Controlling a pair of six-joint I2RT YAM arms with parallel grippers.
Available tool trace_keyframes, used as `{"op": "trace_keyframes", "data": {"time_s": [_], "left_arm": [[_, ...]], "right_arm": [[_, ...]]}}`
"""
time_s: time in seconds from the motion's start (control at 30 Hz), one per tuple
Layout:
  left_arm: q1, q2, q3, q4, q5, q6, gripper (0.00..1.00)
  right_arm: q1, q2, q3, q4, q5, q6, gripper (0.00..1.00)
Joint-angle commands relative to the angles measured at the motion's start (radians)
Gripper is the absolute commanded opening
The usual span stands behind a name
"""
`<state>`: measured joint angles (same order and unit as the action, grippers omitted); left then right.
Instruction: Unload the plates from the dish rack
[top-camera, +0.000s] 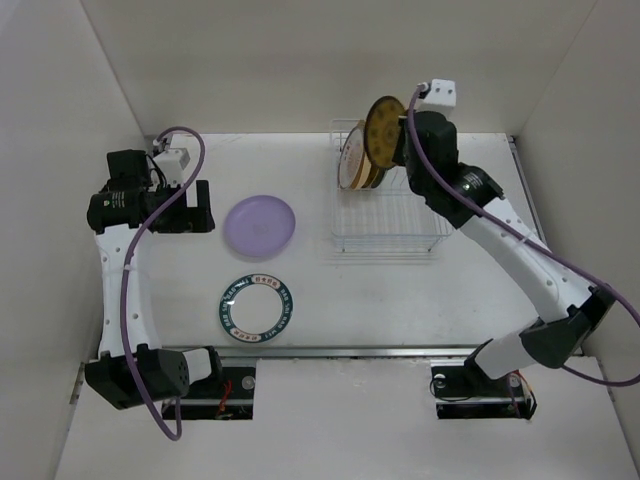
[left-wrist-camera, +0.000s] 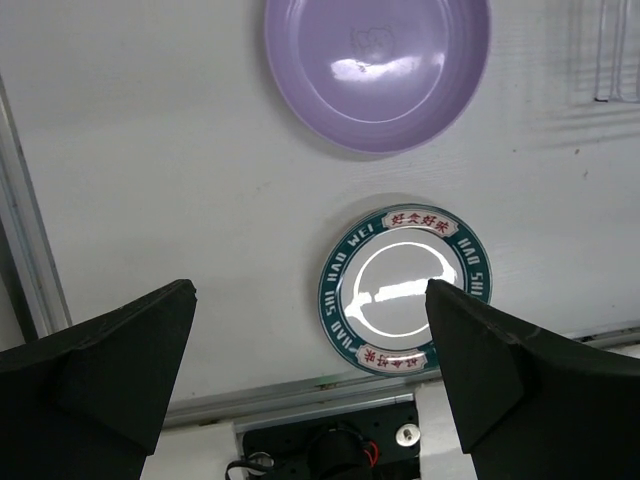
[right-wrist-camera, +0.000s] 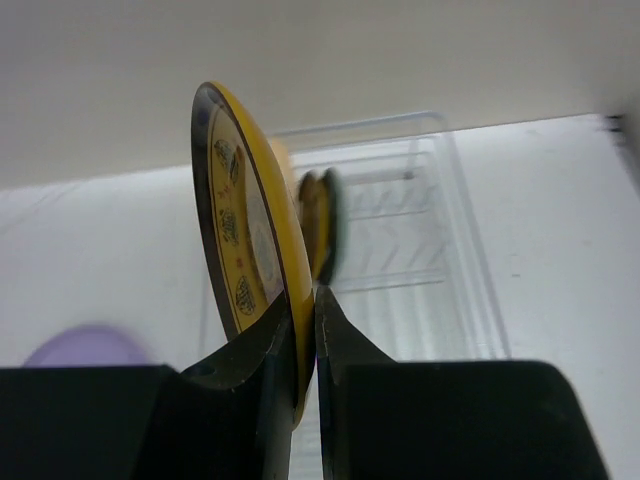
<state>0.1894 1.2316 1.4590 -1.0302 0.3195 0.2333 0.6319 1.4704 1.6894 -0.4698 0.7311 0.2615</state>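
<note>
Yellow-and-brown patterned round plate (top-camera: 385, 125) clamped on edge in my right gripper (top-camera: 407, 140); two plates out, more to go.

My right jaws are closed down to the plate's thickness on its rim, holding it upright above the far end of the white wire dish rack (top-camera: 392, 238), which stands toward the counter's far right corner. It looks clear of the slots, though I cannot tell for sure. Two plates lie flat on the counter: the plain lavender plate (top-camera: 260, 223) mid-counter, left of the rack, and the white plate with the dark teal patterned rim (top-camera: 257, 306) close to the near edge. My left gripper (top-camera: 195, 207) hangs wide open and empty near the left edge. A few upright plates (top-camera: 352, 160) stand in the rack's far end, orange edges showing, number unclear. I judge the job roughly half done: this one needs setting down, then the rest.
</note>
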Motion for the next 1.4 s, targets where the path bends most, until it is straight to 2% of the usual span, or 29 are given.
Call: {"op": "trace_keyframes", "data": {"time_s": [0.0,0.03,0.17,0.2,0.37,0.53,0.6,0.73,0.9,1.03,1.07,1.17,1.2,1.27,1.33,1.37], "left_arm": [[-0.004,-0.021,0.020,-0.011,0.102,0.035,0.99],[-0.004,-0.021,0.029,0.011,0.148,0.047,0.99],[-0.027,0.031,0.052,0.033,0.288,0.058,0.99],[-0.027,0.043,0.052,0.033,0.314,0.069,0.99],[-0.036,0.147,0.072,0.053,0.472,0.090,0.99],[-0.087,0.261,0.132,0.027,0.538,0.142,0.99],[-0.105,0.305,0.152,0.027,0.590,0.153,0.99],[-0.114,0.350,0.152,0.096,0.599,0.127,0.99],[-0.133,0.416,0.161,0.069,0.636,0.185,0.91],[-0.143,0.468,0.170,0.049,0.670,0.199,0.70],[-0.143,0.483,0.179,0.048,0.681,0.199,0.59],[-0.143,0.496,0.191,0.027,0.694,0.199,0.42],[-0.143,0.506,0.192,0.006,0.704,0.211,0.30],[-0.143,0.506,0.201,-0.013,0.704,0.224,0.17],[-0.143,0.506,0.201,-0.037,0.704,0.235,0.00],[-0.143,0.506,0.201,-0.037,0.704,0.235,0.00]], "right_arm": [[0.046,0.013,-0.013,0.010,-0.249,-0.021,0.00],[0.046,0.025,-0.022,0.010,-0.389,-0.021,0.00],[0.055,0.105,-0.057,0.109,-0.695,0.033,0.00],[0.055,0.140,-0.057,0.149,-0.728,0.047,0.00],[0.065,0.228,-0.057,0.229,-0.834,0.116,0.00],[0.075,0.265,-0.083,0.324,-1.002,0.127,0.00],[0.075,0.295,-0.092,0.368,-1.026,0.136,0.00],[0.084,0.337,-0.092,0.405,-1.047,0.136,0.00],[0.084,0.370,-0.137,0.497,-1.098,0.154,0.00],[0.084,0.393,-0.137,0.528,-1.173,0.154,0.00],[0.084,0.393,-0.137,0.528,-1.173,0.154,0.00],[0.084,0.403,-0.137,0.548,-1.184,0.163,0.00],[0.084,0.403,-0.137,0.557,-1.184,0.163,0.00],[0.084,0.403,-0.146,0.579,-1.197,0.163,0.00],[0.084,0.403,-0.146,0.589,-1.214,0.174,0.00],[0.084,0.413,-0.146,0.580,-1.214,0.174,0.00]]}}
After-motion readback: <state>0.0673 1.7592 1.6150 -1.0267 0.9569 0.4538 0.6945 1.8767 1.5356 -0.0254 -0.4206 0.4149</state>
